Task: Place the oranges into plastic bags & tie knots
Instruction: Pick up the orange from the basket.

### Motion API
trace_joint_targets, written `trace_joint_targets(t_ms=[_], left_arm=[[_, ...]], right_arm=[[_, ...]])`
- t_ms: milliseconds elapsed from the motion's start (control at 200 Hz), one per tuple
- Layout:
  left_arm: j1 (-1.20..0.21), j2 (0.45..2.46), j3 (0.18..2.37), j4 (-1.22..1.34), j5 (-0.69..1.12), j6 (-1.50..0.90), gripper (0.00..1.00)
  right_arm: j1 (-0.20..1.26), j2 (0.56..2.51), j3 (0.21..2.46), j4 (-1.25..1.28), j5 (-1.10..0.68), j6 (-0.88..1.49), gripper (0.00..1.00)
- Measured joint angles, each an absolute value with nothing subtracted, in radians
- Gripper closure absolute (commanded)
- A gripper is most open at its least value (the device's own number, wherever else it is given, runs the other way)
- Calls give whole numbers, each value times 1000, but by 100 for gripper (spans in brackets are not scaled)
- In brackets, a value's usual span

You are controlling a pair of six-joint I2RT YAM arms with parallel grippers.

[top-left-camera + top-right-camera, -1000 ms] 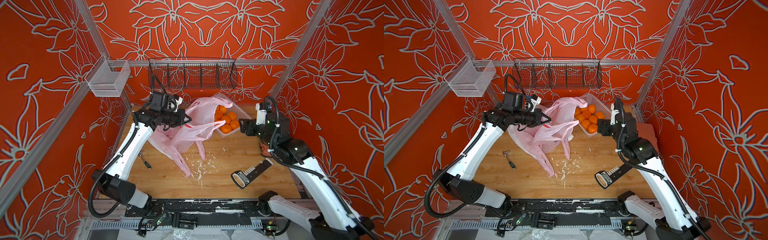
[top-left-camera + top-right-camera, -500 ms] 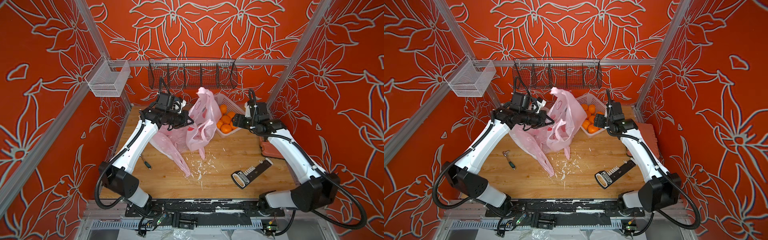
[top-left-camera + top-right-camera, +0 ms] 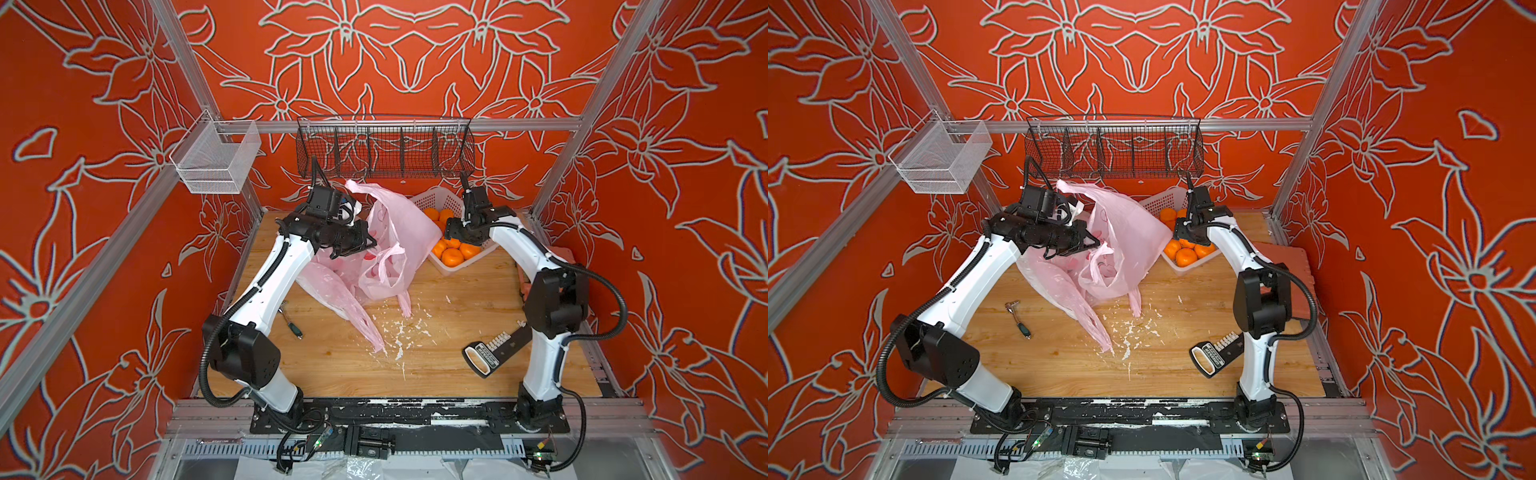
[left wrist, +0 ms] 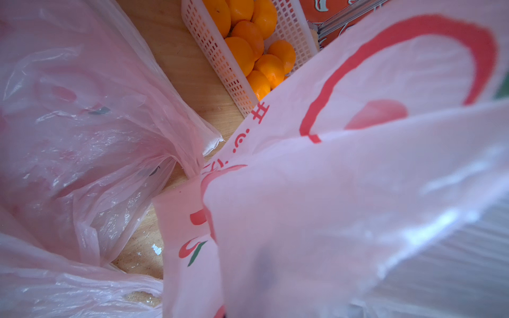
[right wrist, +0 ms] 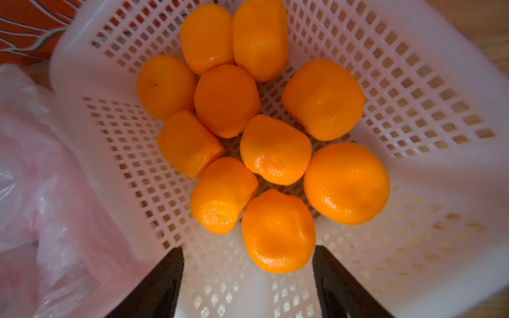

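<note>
1. All ten oranges [image 5: 275,150] lay packed together in the perforated basket [image 5: 413,82] at the back of the worktop [image 3: 436,374]. None showed inside a bag and no knot was tied, so I judged the task barely begun.
2. The right jaws stood wide open just above the basket, holding nothing, with the nearest orange [image 5: 278,231] between them and slightly ahead.
3. The left jaws were closed. The printed pink bag [image 3: 399,232] hung upright from them, leaning against the basket, so they seemed to be pinching its film.
4. A second pink bag [image 3: 332,291] lay crumpled on the worktop beneath the left arm.
5. The fruit could slip. The skins looked glossy and the oranges touched one another, so a descending jaw might land on a neighbour and shove the pile instead of straddling one fruit.
6. The bag could fail too. Its film looked thin and limp and its mouth was not clearly spread, so a released orange might strike a fold and roll off. The added weight might also pull the film free.
7. The left jaws' pinch point was hidden, because bag film covered most of the left wrist view.
8. In both top views the right arm covered part of the basket.
9. I could not make out a white bag.
</note>
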State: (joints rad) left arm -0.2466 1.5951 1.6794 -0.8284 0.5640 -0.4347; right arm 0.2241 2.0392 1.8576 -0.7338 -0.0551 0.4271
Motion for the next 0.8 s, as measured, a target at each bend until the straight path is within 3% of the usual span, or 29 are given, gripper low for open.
trace_joint_targets(t_ms=[335, 801], left_arm=[[-233, 1510, 1610, -821, 578, -458, 100], [-189, 1421, 1534, -803, 611, -507, 100]], right_arm=[[196, 2328, 2172, -869, -30, 439, 19], [196, 2486, 2394, -959, -31, 476, 17]])
